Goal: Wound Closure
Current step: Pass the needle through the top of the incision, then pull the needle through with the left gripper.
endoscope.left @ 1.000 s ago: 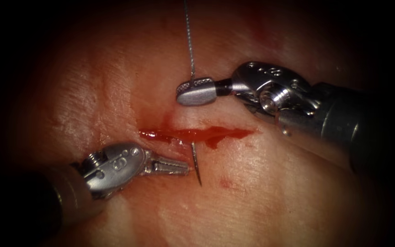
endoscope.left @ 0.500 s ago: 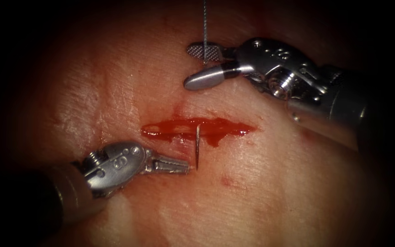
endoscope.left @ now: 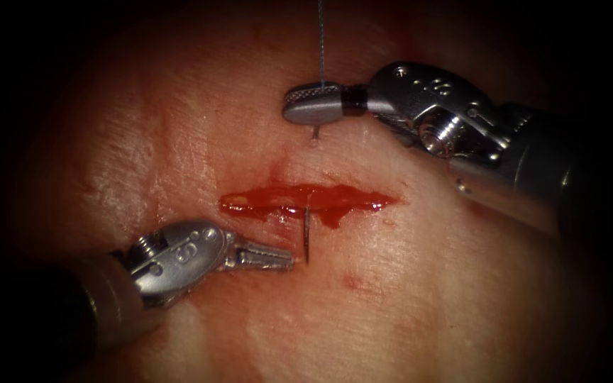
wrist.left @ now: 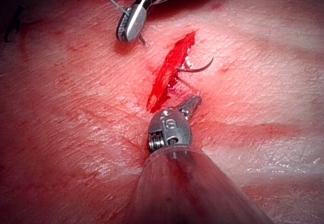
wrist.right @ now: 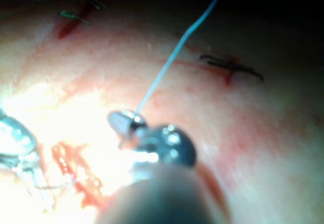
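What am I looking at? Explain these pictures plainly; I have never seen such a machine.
This is a surgical practice robot with two thin arms, set to close a cut in pork tissue. One picture looks down through an endoscope; the other two look along each arm from near its wrist. The right arm's end effector is shut on the needle's tail end. The left arm's end effector is shut, holding nothing, beside the curved needle, which sticks partly in the cut.

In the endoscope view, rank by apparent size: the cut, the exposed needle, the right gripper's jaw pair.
1. The cut, the longest.
2. The right gripper jaw pair, shut on the needle's tail end.
3. The needle, its exposed part standing in the tissue by the left gripper.
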`<state>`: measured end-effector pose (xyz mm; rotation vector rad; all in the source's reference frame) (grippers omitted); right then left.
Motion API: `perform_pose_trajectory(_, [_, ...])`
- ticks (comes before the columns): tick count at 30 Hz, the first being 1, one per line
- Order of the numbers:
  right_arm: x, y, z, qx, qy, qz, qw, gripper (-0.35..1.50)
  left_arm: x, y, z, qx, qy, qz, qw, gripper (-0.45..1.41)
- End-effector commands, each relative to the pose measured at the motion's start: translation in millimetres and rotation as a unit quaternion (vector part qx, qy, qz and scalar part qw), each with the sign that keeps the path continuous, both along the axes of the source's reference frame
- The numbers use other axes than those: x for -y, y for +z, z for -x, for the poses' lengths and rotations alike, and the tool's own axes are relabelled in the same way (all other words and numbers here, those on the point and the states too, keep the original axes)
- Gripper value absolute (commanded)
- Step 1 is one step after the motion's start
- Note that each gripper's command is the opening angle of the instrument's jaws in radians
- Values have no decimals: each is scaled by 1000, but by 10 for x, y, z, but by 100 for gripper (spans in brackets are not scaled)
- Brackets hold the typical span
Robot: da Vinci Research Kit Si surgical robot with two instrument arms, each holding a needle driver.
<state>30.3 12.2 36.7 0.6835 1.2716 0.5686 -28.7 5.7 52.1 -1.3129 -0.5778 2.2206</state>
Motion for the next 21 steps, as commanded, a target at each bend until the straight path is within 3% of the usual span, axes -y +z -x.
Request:
perform_pose_trajectory(1, [3, 4, -9, -7, -9, -21, 1000, -35, -4, 6, 4, 1, 0, 1, 1000, -45])
perform_pose_trajectory(11, [16, -2, -12, -17, -39, -44, 998, -35, -5, 3, -2, 4, 13, 21, 1000, -37])
perform_pose_trajectory(12, [10, -2, -11, -13, -16, -38, 999, 14, -4, 3, -3, 5, 16, 26, 1000, -32])
perform_pose_trajectory(13, [10, -2, -11, -13, -16, -38, 999, 14, -4, 3, -3, 5, 16, 26, 1000, -32])
perform_pose_trajectory(14, [7, -2, -10, -12, -6, -29, 999, 44, -4, 2, -3, 5, 20, 34, 999, -28])
perform_pose_trajectory(15, [0, -2, -7, -2, 13, -15, 1000, 89, -5, 1, -3, 8, 30, 51, 998, -15])
perform_pose_trajectory(16, [-5, -2, -3, 6, 24, -8, 1000, 109, -5, -2, -2, 10, 38, 66, 997, -6])
perform_pose_trajectory(17, [-5, -2, -3, 6, 24, -8, 1000, 109, -5, -2, -2, 10, 38, 66, 997, -6])
perform_pose_trajectory(18, [-12, -2, 5, 15, 36, 0, 999, 121, -6, -7, -1, 15, 49, 100, 994, 22])
perform_pose_trajectory(19, [-12, -2, 5, 15, 36, 0, 999, 121, -6, -7, -1, 15, 49, 100, 994, 22])
perform_pose_trajectory(21, [-19, -4, 24, 22, 47, 1, 999, 125, -8, -19, 5, 15, 64, 155, 986, 69])
